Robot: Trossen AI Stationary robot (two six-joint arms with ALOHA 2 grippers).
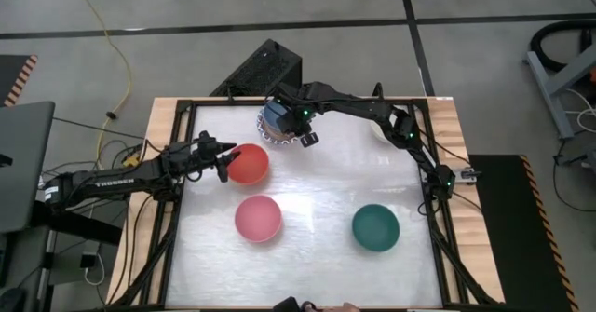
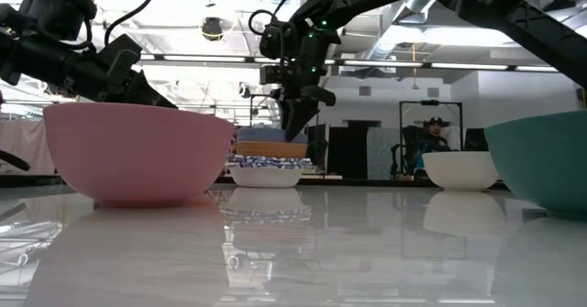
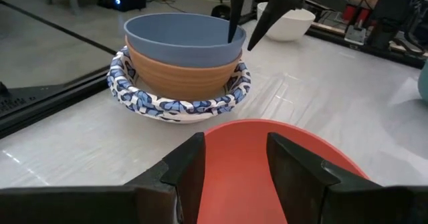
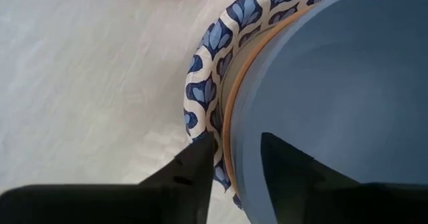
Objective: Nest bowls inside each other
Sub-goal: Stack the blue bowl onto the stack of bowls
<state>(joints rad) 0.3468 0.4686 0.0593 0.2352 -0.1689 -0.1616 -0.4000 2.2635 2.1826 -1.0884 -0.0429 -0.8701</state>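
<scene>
Nearest the low camera sit the pink bowl (image 2: 138, 151) and, at the opposite edge of that view, the dark green bowl (image 2: 541, 160); seen from above, both rest on the white table (image 1: 317, 256) on the near side of the nested stack, the pink one close to the red bowl (image 1: 249, 164) and the green one well apart to the other side. Farther in, the left gripper (image 1: 226, 163) lies at the red bowl, which stands just beside the stack; in its wrist view the two dark fingers (image 3: 190, 167) point nearly level over the bowl, parted, with its inside showing between them and no wall between them. Beyond the red bowl stands the stack: a white bowl with a blue-patterned rim (image 3: 177, 100) at the bottom, an orange bowl (image 3: 180, 77) seated in it, and a blue bowl (image 3: 184, 37) nested on top. The right gripper (image 2: 298, 115) hangs right over the stack, pointing down, its fingers slightly parted either side of the blue bowl's rim, one outside and one inside, and contact cannot be made out. Farthest back, a cream bowl (image 2: 461, 169) sits alone near the table's far edge, well apart from the stack.
</scene>
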